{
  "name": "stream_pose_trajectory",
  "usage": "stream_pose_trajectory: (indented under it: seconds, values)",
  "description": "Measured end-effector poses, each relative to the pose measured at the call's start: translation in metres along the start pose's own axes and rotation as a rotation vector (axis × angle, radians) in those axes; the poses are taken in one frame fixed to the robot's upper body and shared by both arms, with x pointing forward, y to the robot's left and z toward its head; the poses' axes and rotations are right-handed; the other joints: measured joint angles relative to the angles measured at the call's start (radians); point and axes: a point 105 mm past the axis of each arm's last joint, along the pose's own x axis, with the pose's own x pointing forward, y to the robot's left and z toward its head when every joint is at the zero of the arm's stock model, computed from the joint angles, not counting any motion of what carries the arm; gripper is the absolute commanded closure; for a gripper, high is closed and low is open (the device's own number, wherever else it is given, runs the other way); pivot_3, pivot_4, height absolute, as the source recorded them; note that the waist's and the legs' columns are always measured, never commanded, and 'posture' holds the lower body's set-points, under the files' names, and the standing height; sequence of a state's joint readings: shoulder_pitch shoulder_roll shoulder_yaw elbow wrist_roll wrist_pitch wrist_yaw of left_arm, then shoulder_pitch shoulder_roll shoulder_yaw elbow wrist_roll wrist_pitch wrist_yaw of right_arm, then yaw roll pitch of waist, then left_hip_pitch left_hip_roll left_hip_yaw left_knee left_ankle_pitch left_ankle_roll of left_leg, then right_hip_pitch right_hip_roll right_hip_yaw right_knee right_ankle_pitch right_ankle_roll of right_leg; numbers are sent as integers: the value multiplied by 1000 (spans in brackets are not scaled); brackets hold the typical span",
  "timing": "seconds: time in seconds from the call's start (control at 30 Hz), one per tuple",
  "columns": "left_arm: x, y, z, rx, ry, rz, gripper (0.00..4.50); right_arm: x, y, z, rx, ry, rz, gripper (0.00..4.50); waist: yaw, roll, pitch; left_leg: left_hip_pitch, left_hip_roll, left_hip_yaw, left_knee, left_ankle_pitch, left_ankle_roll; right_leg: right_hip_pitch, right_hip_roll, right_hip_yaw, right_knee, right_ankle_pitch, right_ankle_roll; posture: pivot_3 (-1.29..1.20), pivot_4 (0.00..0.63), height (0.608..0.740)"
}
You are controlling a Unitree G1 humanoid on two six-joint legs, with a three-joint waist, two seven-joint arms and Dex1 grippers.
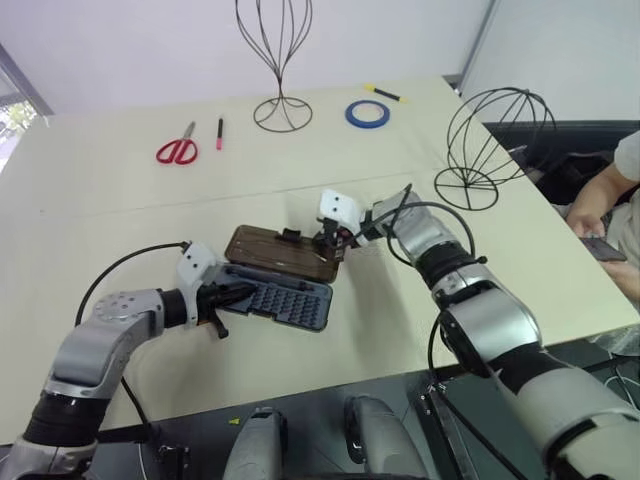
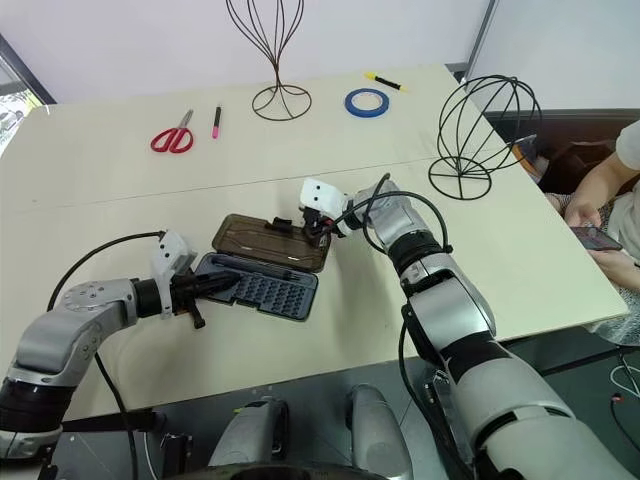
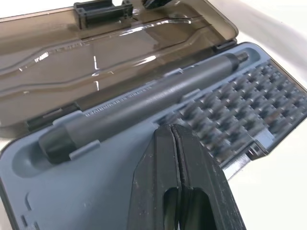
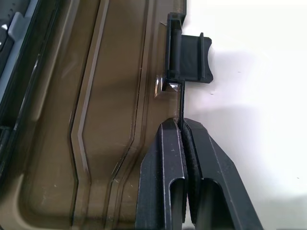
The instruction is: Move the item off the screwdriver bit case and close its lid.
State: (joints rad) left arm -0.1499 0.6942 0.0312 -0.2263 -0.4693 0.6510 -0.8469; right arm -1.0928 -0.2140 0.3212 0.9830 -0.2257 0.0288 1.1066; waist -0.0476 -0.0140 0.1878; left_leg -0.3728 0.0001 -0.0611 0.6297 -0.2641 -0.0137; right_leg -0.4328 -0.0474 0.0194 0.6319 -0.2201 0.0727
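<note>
Right gripper (image 4: 184, 129) pinched shut on translucent smoky brown plastic lid (image 4: 96, 120) edge; thin rim may slip mid-swing.

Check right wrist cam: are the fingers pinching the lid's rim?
Yes, the right gripper is shut on the thin edge of the lid, just below its clasp.

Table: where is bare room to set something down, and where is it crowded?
Free: the table's wide strip between the scissors and the case, and the near edge right of the case. Crowded: the middle, with the case, open lid and both pincers, and the far right by the tape and wire globe.
</note>
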Motion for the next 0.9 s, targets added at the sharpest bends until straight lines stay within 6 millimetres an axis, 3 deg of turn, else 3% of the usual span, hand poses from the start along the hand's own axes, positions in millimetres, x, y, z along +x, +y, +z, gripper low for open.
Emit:
stream_pose_trajectory:
  seconds: [0.43,0.7,0.8,0.9]
  values:
    - [0,-15,3,5,-4,-43,4500,3,5,12,-175,-30,-4,4451,1,0,0,0,0,0,0,0,0,0,0,0,0,0,0,0,150,740]
    - [-3,-13,10,-22,-41,-22,4500,9,2,36,-331,-98,-63,4451,-3,0,0,0,0,0,0,0,0,-1,0,0,0,0,0,0,150,740]
    - [-5,-8,22,-62,-101,1,4500,8,1,41,-401,-106,-89,4451,2,0,1,-1,0,0,0,0,0,-1,0,0,0,0,0,0,150,740]
    - [-6,-2,52,-87,-212,22,4500,6,-1,44,-477,-109,-122,4451,5,-1,1,-1,0,-1,1,1,-2,-1,0,-1,0,0,0,0,150,740]
